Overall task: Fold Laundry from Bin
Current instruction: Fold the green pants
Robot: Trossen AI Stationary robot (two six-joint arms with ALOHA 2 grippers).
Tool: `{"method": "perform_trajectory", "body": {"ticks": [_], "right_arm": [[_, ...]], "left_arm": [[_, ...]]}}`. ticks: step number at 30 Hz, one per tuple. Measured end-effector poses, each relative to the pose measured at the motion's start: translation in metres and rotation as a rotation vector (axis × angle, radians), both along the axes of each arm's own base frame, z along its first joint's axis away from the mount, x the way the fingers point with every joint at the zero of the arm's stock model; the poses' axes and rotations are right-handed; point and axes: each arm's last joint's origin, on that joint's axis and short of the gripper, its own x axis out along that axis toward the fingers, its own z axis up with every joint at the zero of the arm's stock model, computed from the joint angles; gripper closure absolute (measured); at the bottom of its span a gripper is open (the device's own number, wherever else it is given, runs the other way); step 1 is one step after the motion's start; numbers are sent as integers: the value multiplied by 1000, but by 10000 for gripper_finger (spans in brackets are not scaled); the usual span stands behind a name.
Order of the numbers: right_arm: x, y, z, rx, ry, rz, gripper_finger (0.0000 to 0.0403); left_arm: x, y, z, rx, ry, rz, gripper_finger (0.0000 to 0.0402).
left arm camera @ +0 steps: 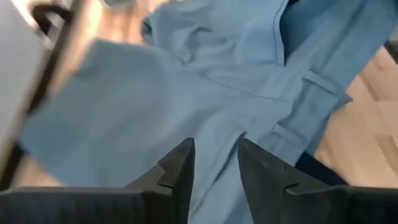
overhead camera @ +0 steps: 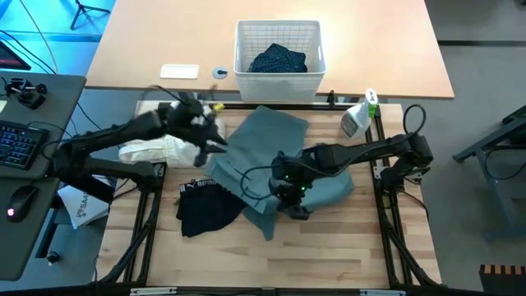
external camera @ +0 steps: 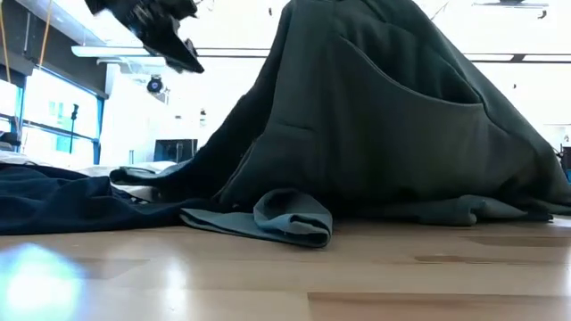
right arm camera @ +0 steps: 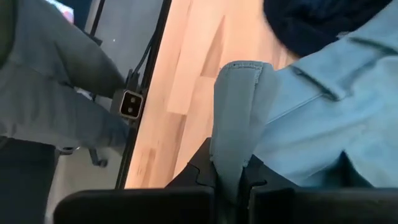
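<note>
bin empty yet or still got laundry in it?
Not empty. In the high view the bin holds one dark navy garment bunched on its floor; the rest of the floor shows white.

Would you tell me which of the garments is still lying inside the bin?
The navy dotted piece: it alone sits inside the white bin. The grey-green shorts, black piece and white cloth all lie on the table.

The shorts lie mid-table, partly lifted in the right gripper (overhead camera: 289, 193), the left gripper (overhead camera: 215, 141) at their edge, the black piece (overhead camera: 205, 210) beside, the bin (overhead camera: 278, 74) behind.
</note>
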Motion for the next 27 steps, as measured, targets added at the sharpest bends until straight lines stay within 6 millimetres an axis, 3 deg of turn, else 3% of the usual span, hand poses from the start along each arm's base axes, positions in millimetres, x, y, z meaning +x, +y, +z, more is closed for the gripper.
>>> {"method": "perform_trajectory", "body": {"ticks": [5,10,13,16,19,23,27], "right_arm": [[-1,2,13,-39,-33,-17,402],[0,5,16,-49,-62,-21,402],[0,4,15,-54,-56,-25,402],[2,-3,16,-52,-60,-43,402],[4,-13,18,-47,-77,-71,402],[10,-34,20,-29,-102,-153,402],[12,-59,25,-1,-125,-258,402]], "left_arm": [[30,-11,-60,-103,69,-28,320],[40,-25,-131,-142,311,-131,336],[40,-29,-148,-117,448,-191,347],[42,-29,-135,-67,545,-165,365],[43,-32,-105,-28,538,-163,389],[42,-40,-57,15,361,-136,397],[41,-46,-15,-58,35,-54,381]]}}
